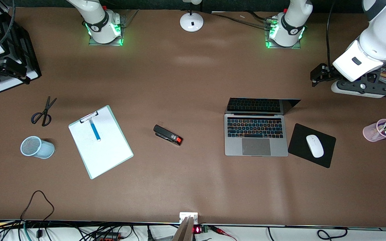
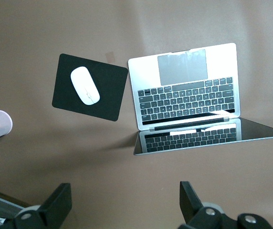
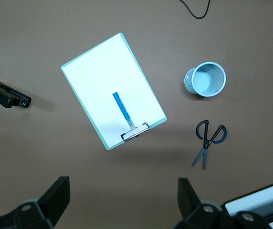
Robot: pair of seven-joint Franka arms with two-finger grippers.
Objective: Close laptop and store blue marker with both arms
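Brown tabletop (image 1: 193,83) stretches between the two arm bases, and nothing on it has been handled yet. The laptop (image 1: 256,134) stands open toward the left arm's end, its screen tilted back, with a black mouse pad (image 1: 300,140) and white mouse (image 1: 314,146) just beside it at its 3 o'clock in the front view. The blue marker (image 1: 95,130) lies on the white sheet of a clipboard (image 1: 101,142) toward the right arm's end, one tip under the metal clip; a mesh cup (image 1: 37,147) sits near the clipboard at its 9 o'clock, scissors (image 1: 44,112) at its 10 o'clock, a stapler (image 1: 168,135) at its 3 o'clock.

The left claw (image 2: 122,210) hangs high above the bare tabletop, looking down on the laptop, fingers spread wide and holding nothing. The right claw (image 3: 122,205) hangs likewise above the clipboard side, wide open and empty.

The laptop lid looks thin, stiff and smooth; it likely swings on a firm hinge, so a push at the top edge's middle should fold it, eased down gently since the glass is fragile. The marker looks light, rigid, round and prone to roll or slip; pinching across the barrel's middle, clear of the clip, seems best. The mesh cup looks like the probable store.
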